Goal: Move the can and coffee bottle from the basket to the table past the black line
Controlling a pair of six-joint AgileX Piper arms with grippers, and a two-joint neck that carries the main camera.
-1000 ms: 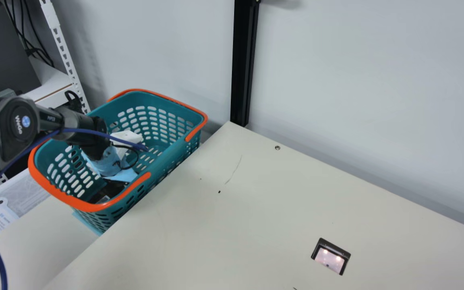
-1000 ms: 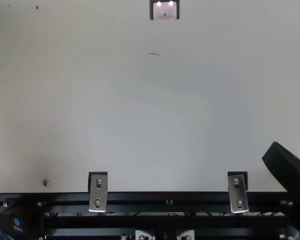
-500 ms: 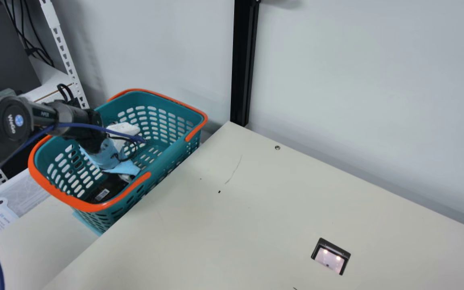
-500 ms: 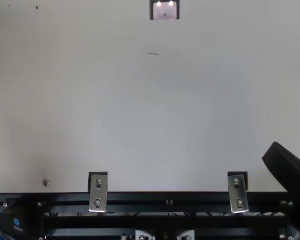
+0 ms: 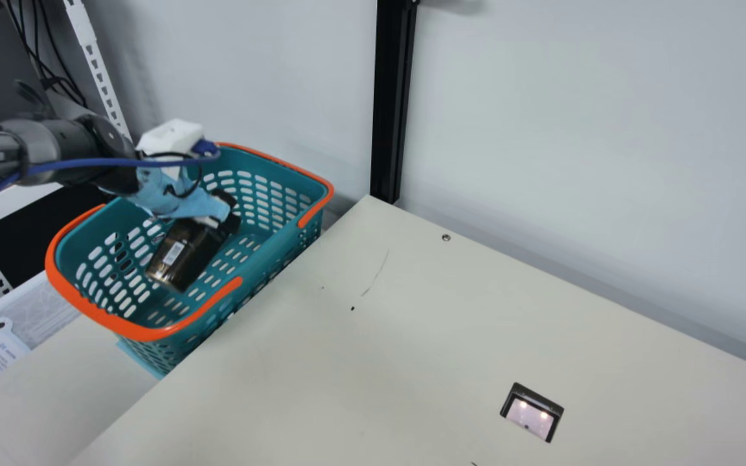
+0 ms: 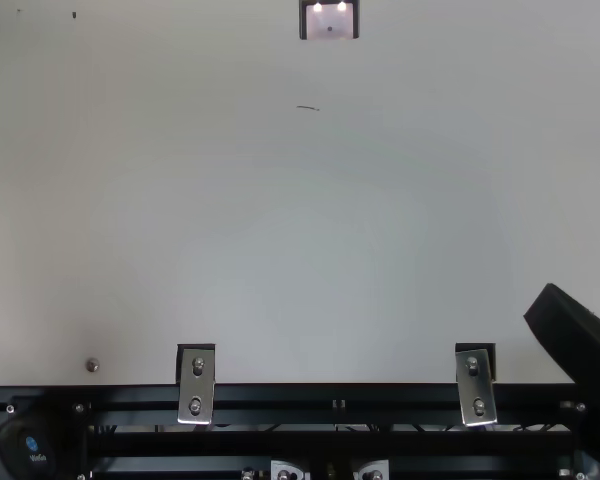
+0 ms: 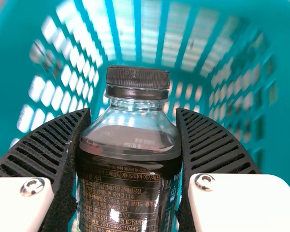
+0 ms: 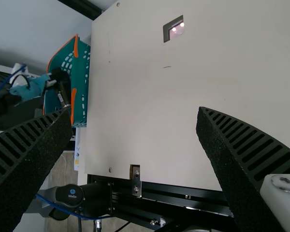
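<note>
Your coffee bottle (image 5: 185,255) tilts over the floor of the basket (image 5: 104,317) at far left — clamped in your left gripper (image 5: 219,215). Near right, over the table (image 6: 280,220), your right gripper (image 6: 583,300) holds its fingers apart.

The basket (image 5: 276,241) looks like smooth plastic, the coffee bottle (image 7: 130,164) glossy, its ribbed cap (image 7: 137,78) matt plastic, the counter (image 5: 412,336) smooth, matt.

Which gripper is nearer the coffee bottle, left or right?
Left. The left gripper grips the coffee bottle between its fingers; the right gripper is open above the table, well away from it.
</note>
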